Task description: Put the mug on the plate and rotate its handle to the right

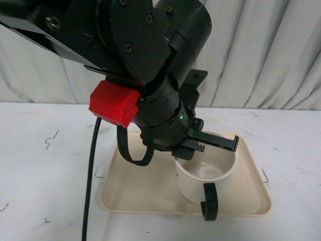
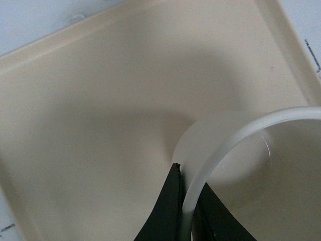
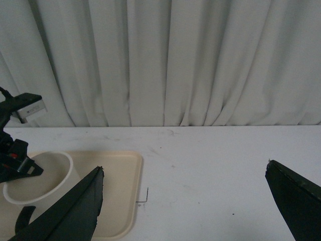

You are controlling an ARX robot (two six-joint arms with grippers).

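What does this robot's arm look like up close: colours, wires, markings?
The left arm is black, built of rounded housings with visible screws. A bright red block sits near its wrist, a small green light glows nearby, and a black cable hangs down. The right gripper has black, wedge-shaped jaws.

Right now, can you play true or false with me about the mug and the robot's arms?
The mug stands on the plate. True.
The handle points right. False: it points toward the robot's body.
The left tool grips the mug's rim, one finger inside and one outside. True.
The right tool is holding the mug. False: it is open and empty, above the table.
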